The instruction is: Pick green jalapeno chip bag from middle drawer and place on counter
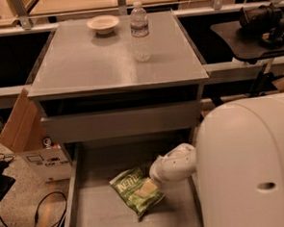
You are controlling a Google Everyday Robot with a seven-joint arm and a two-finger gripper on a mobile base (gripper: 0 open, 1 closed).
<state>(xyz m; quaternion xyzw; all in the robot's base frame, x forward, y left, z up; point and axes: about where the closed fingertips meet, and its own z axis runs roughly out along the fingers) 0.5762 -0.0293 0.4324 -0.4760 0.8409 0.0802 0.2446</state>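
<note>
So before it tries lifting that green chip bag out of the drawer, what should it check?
1. Wide grey metal middle drawer pulled out: ok.
2. Crinkly green jalapeno chip bag lying flat on the drawer floor: ok.
3. The gripper sits down at the bag's right side: ok.
4. Firm hold on the bag: cannot tell.
5. Landing room on the flat grey counter: ok; the clear plastic bottle and pale bowl stand toward the back.

green jalapeno chip bag [129,195]: you could read "KETTLE" in white.
gripper [147,187]: it was at that bag's right side.
</note>
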